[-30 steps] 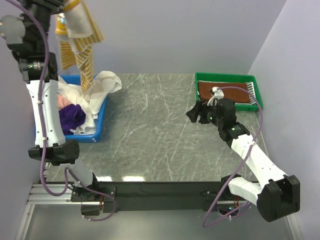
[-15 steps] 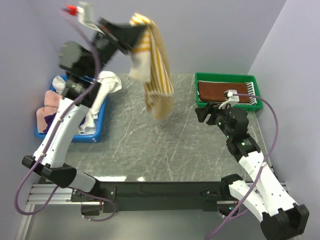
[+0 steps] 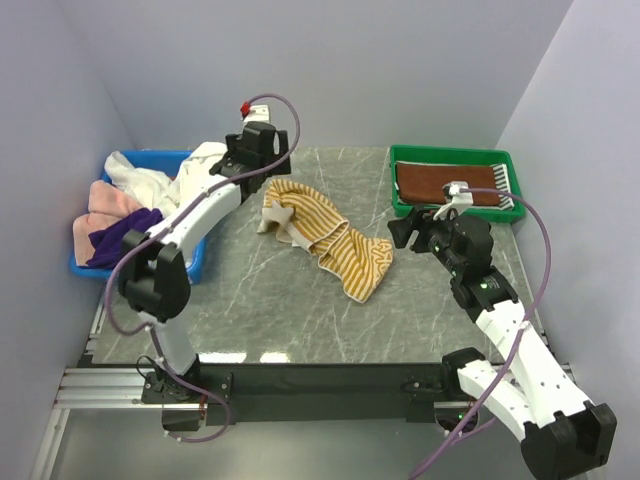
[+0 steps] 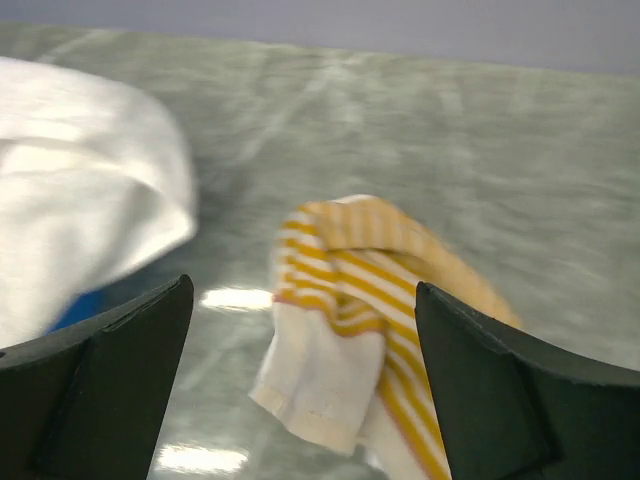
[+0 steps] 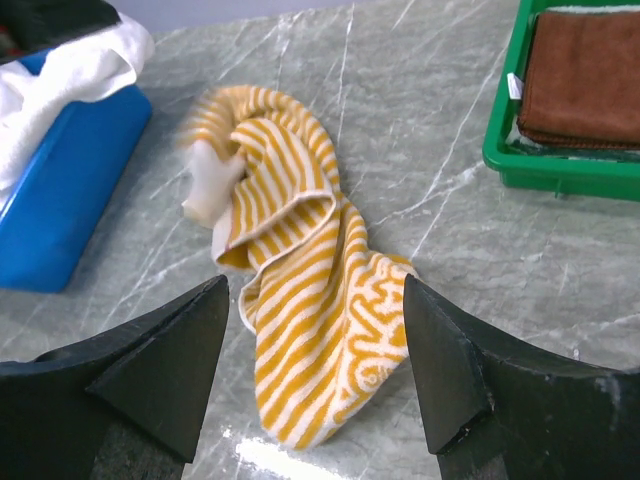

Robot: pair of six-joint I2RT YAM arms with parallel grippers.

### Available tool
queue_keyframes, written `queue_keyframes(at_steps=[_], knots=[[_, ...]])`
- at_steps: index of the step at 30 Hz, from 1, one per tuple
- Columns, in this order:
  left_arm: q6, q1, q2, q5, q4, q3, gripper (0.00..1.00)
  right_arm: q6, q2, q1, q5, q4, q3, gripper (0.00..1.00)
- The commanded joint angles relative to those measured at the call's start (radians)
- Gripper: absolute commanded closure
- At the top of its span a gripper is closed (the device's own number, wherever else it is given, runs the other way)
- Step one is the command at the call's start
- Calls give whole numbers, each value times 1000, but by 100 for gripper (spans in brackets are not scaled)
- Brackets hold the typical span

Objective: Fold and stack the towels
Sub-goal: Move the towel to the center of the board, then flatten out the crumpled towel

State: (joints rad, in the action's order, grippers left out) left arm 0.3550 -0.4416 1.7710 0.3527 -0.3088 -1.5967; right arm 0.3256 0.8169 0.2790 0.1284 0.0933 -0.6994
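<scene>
Yellow-white striped towel (image 3: 325,235), hanging from the left pincer (image 4: 302,290) a second ago, is now lying crumpled mid-counter (image 3: 300,300), running from 10 to 4 o'clock. Left pincer is gaping wide, empty. Right pincer (image 5: 315,285) is hovering at 3 o'clock, parted, empty. Spreading and folding are likely coming next.

Grey marbled table (image 3: 290,310), glossy, with glare near the front edge. Blue bin (image 3: 88,268) at far left, green tray (image 3: 450,153) at far right corner, well apart. Pale lilac walls (image 3: 400,60) around. Black rail (image 3: 320,380) along near edge
</scene>
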Motion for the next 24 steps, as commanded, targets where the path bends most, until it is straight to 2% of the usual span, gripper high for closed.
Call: queue_keyframes(at_steps=[1,6,11,17,18,20,21,23,24], knots=[[-106,32,59,274,-38,-109,2,-22,5,5,17,-14,1,23],[-174,83,191,472,-84,-206,3,-26,22,3,22,-15,6,23],[-185,124,280,526,-131,-266,5,-31,42,3,27,-17,3,23],[-130,178,297,491,-164,-256,19,-31,53,3,27,-20,6,23],[-123,188,298,488,-174,-252,28,-31,53,3,28,-21,8,23],[-102,204,298,485,-190,-253,38,-30,57,3,30,-20,6,23],[-96,208,294,483,-205,-250,52,-30,56,2,31,-20,5,23],[-80,216,277,480,-204,-226,65,-28,56,3,30,-20,5,23],[-76,222,246,476,-188,-211,78,-26,57,3,30,-18,3,24]])
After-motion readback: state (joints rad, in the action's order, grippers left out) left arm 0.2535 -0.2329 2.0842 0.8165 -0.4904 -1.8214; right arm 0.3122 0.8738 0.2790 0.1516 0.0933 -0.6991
